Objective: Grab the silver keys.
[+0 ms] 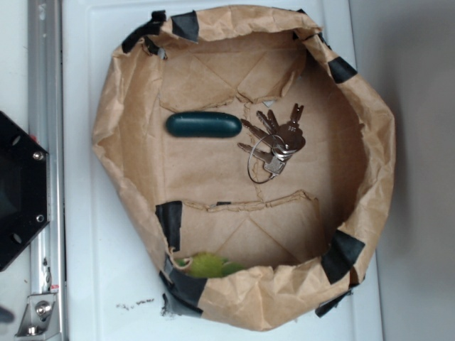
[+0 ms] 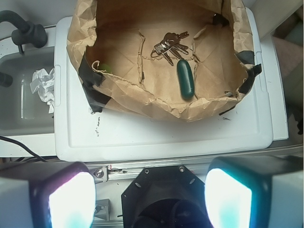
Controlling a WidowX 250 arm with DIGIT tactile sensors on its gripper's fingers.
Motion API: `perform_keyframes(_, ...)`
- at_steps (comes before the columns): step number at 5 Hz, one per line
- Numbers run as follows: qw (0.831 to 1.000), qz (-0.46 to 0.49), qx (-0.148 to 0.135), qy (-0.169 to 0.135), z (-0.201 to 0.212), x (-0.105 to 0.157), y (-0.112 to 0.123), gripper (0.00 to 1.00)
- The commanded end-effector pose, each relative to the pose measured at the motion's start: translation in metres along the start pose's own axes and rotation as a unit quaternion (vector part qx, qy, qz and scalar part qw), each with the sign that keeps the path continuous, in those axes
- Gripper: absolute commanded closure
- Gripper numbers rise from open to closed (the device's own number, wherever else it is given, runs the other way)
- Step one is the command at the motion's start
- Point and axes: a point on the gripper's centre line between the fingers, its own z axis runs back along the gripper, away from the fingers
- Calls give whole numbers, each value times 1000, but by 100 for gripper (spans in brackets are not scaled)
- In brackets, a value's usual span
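Exterior view, left to right. Black robot base point(image 1: 18, 192) at 9 o'clock, bolted beside a metal rail point(image 1: 44, 163). White tray lid point(image 1: 92, 270) under everything. Brown paper bag point(image 1: 128, 128), rolled down into an open bowl, edges patched with black tape point(image 1: 170, 220). Small yellow-green object point(image 1: 206, 265) tucked against the bag wall at 6 o'clock, partly hidden; cannot tell what. Dark green oblong capsule point(image 1: 203, 126) lying flat on the bag floor, at 10 o'clock of centre. Silver keys point(image 1: 276, 142) just beside the capsule's right end, near but apart from it, fanned out toward 11 to 1 o'clock from a thin wire ring hanging toward 6 o'clock. Nothing gripping them.

Wrist view, left to right. Crumpled white paper point(image 2: 42, 85) in a grey sink at 9 o'clock. Paper bag at 12 o'clock, well apart from the gripper point(image 2: 151, 199). Keys point(image 2: 168, 46) on the bag floor near 12 o'clock; capsule point(image 2: 185, 79) just below them, toward 1 o'clock. Two broad fingers point(image 2: 71, 202) at 7 and 5 o'clock along the bottom edge, pads glowing pale, spread wide with a clear gap between. Released, holding nothing, poised above the robot base rather than over the bag.
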Motion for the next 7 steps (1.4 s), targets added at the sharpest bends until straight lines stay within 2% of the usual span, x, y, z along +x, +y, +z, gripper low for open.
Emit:
perform_keyframes(1, 1000, 0, 0, 0, 0, 0, 0, 0)
perform_keyframes(2, 998, 57, -7, -39, -24, 47, -19, 0)
perform_keyframes(3, 992, 105, -4, -74, -24, 4, 4, 0)
perform_keyframes(4, 975, 193, 4, -111, -48, 31, 4, 0)
perform_keyframes(5, 965, 243, 2, -99, -70, 24, 23, 0)
perform_keyframes(7, 965, 243, 2, -99, -70, 24, 23, 0)
